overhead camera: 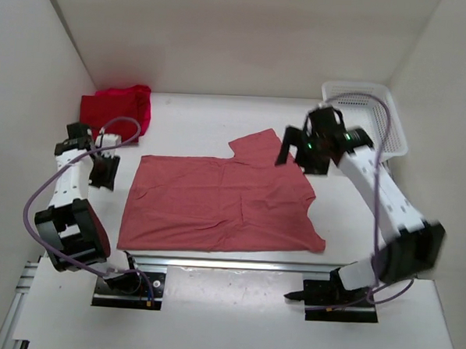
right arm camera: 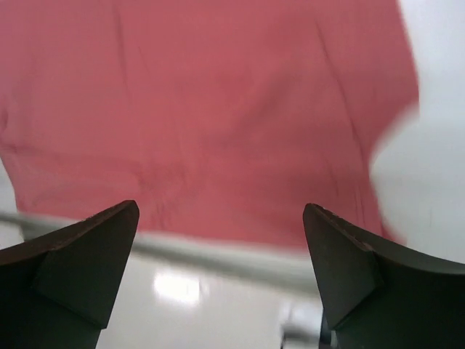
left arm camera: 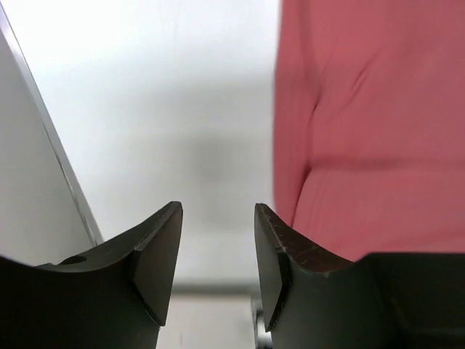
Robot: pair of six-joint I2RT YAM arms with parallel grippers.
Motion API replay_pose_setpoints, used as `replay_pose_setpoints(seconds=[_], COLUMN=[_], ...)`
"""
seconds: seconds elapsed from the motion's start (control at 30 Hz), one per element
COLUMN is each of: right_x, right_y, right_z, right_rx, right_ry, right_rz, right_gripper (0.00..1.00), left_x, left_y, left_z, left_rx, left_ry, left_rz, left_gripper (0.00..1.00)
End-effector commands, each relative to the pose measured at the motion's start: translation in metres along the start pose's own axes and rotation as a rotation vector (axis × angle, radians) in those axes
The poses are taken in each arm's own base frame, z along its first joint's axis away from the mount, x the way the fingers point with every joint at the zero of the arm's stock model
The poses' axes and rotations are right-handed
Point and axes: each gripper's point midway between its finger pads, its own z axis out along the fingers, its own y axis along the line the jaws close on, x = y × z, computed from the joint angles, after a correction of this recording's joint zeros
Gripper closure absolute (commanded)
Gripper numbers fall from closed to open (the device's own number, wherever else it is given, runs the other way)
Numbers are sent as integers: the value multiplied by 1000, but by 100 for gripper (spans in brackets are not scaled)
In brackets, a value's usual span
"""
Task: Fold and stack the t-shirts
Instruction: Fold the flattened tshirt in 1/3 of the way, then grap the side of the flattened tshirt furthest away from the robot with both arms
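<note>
**Faded salmon-pink cloth t-shirt** (overhead camera: 216,205), spread flat and lightly creased at the middle of the white desk (overhead camera: 213,111), one sleeve (overhead camera: 258,142) pointing far-right. A bright pinkish-red t-shirt (overhead camera: 133,105) and a dark crimson t-shirt (overhead camera: 94,108) lie bunched in the far-left corner. Left jaws, parted and empty, hover just beside the spread shirt's left edge. Right jaws, spread wide and empty, hang over its far-right part. The cloth probably handles light, limp and prone to sagging, so corners or edges look best to pinch.
</note>
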Motion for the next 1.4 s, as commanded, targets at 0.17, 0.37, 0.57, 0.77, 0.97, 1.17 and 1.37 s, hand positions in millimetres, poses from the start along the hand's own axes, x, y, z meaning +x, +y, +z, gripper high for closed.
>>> replay_pose_setpoints(seconds=[0.17,0.37,0.57,0.77,0.97,1.17,1.37], right_x=[-169,-226,-206,-199,-174,-140,-149], right_y=[31,13,5,2,0,-15,-22], right_z=[110,184,236,269,288,300,288], right_rx=[187,66,103,103,151,262,349], right_ry=[-67,-63,-25,-5,59,161,125], right_rz=[-313,-104,-113,-99,-176,-287,-343], right_gripper=[1,1,1,1,1,19,100], left_x=[-140,-176,-169,-161,-164,-133,-112], left_y=[-25,-34,-55,-58,-67,-84,-92], left_z=[-4,31,97,135,132,127,125], left_rx=[182,224,248,284,264,276,259], left_ry=[-510,-512,-202,-88,-106,-63,-46], left_rz=[-260,-302,-210,-260,-194,-139,-75], left_gripper=[40,37,31,22,23,56,91])
